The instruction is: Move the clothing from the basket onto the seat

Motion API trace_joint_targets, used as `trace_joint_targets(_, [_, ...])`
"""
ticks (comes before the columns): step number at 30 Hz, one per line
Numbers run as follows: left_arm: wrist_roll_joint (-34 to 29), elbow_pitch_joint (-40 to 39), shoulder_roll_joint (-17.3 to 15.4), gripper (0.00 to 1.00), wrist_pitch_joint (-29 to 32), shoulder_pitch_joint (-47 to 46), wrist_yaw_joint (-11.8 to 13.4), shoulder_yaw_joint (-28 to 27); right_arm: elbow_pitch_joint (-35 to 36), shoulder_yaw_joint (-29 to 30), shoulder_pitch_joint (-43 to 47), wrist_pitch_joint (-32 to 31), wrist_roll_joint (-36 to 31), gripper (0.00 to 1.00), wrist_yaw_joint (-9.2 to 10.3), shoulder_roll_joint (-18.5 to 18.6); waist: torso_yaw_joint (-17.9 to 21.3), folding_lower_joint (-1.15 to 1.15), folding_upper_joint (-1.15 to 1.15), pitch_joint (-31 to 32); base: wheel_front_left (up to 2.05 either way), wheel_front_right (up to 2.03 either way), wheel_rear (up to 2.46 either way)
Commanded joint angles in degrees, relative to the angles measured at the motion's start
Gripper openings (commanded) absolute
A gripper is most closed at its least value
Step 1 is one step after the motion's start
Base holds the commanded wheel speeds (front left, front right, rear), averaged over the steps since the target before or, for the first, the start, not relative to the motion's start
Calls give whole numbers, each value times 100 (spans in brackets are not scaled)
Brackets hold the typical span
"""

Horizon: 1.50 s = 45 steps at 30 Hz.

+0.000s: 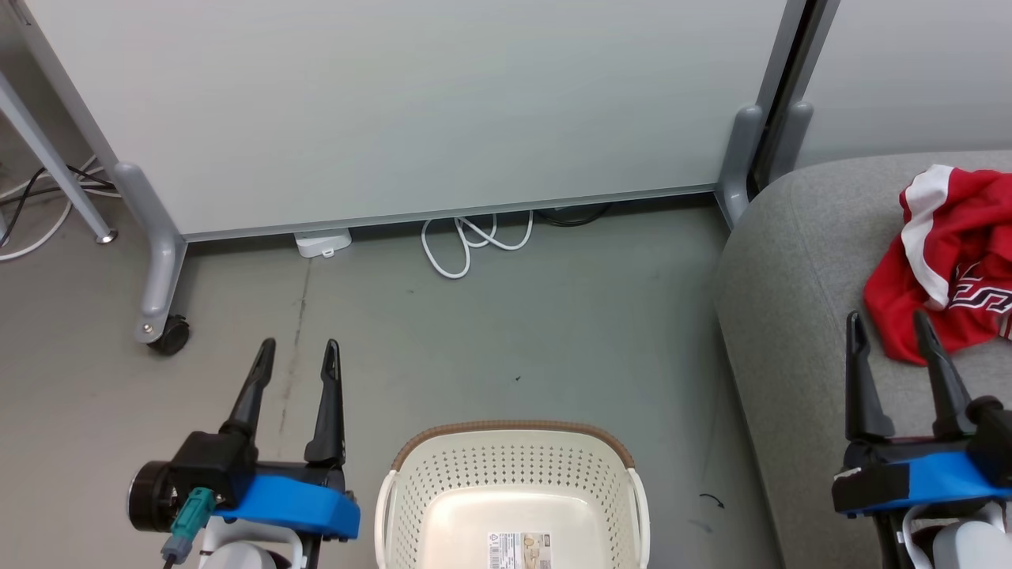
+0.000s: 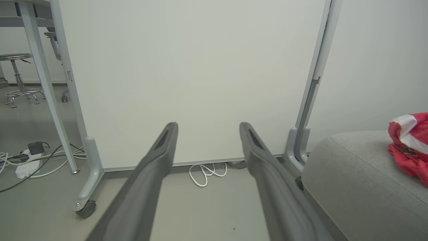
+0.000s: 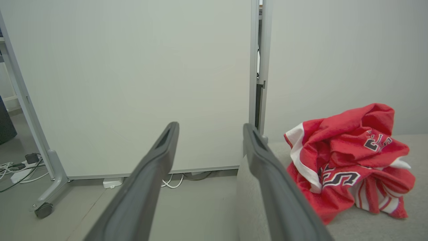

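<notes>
The red clothing [image 1: 949, 265] with white trim lies crumpled on the grey seat [image 1: 791, 300] at the right; the same clothing [image 3: 347, 160] fills the right of the right wrist view on the seat [image 3: 367, 227]. The cream basket [image 1: 514, 498] stands on the floor at bottom centre, and the part of it I see holds just a paper label [image 1: 519, 551]. My left gripper [image 1: 298, 348] is open above the floor, left of the basket. My right gripper [image 1: 889, 320] is open over the seat, just left of the clothing, holding nothing.
A pale partition panel [image 1: 411, 111] on castor feet [image 1: 168, 336] stands ahead, with a white cable loop [image 1: 470, 241] and a white adapter [image 1: 322, 242] at its base. More cables [image 2: 30, 160] and a stool [image 2: 18, 77] lie far left. Grey floor [image 1: 553, 332] separates basket and panel.
</notes>
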<state>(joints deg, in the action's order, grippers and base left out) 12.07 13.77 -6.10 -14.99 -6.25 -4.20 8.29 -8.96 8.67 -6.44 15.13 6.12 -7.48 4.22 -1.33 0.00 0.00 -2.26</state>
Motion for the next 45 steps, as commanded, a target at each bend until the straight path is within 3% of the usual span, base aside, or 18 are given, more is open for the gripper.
trace_joint_targets(1, [4,27,10,0,3,11,-14,-2,-33,-1,2,0,1,0,0,-7,0,0,0,0,0,0,0])
trace_joint_targets(6, [88,207,45,0,56,168,-16,-12,-245,16,43,-44,77,0,0,-42,2,0,0,3,0,0,0])
trace_joint_targets(24, [1948,156,108,0,551,114,-91,-364,-290,-40,40,-543,2086,0,0,-61,21,0,0,32,0,0,0])
trace_joint_targets(45, [3689,109,169,0,1007,63,-162,-689,-342,-95,30,-1008,3959,0,-1,-80,43,0,0,67,0,0,0])
